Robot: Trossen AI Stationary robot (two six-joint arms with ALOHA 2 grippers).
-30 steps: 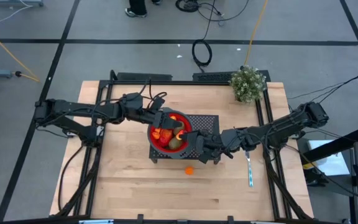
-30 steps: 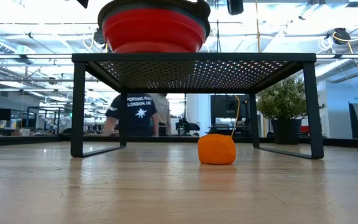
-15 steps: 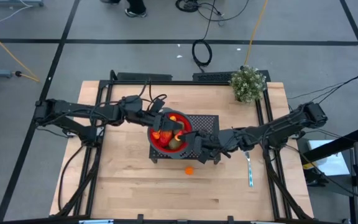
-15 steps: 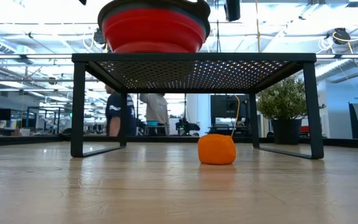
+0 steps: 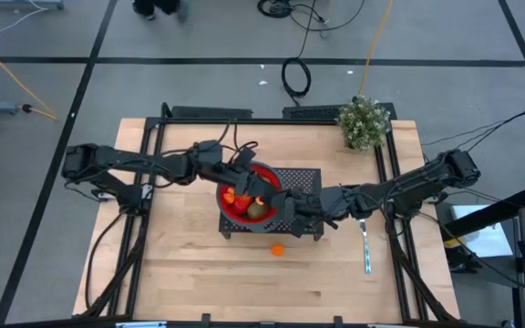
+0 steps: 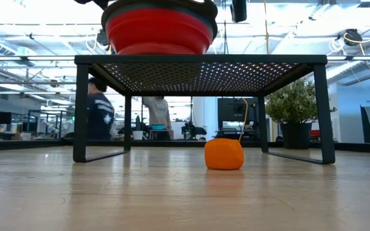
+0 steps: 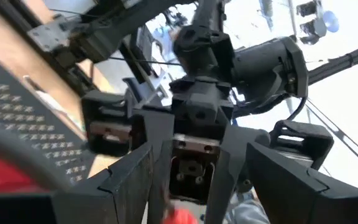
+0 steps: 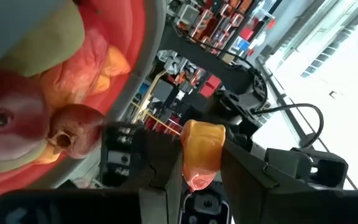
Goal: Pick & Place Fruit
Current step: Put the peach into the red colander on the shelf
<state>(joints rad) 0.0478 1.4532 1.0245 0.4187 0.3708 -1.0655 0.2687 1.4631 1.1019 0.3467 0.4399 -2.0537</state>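
Right now, on my high feed, a red collapsible bowl sits on a black perforated metal rack near the middle of the wooden surface. Both arms meet over it. My left gripper comes in from nine o'clock and hangs over the bowl; its fingers stand apart, with a red shape I cannot identify showing low between them in the left wrist feed. My right gripper reaches in from three o'clock to the bowl's three o'clock edge, and its fingers are clamped on a longer orange-yellow toy fruit. That piece's long axis runs along the fingers, with its reddish end pointing back toward the wrist camera and its blunt yellow end pointing outward. Inside the bowl I see a brown oval toy fruit near five o'clock, red-orange pieces at nine o'clock, and, on the right wrist feed, a dark red round piece with a puckered end. One small orange ball lies loose on the surface at six o'clock from the rack, just outside its front legs. A leafy green potted plant stands at the far right corner, and a thin pale-handled utensil lies lengthwise at the rack's four o'clock.
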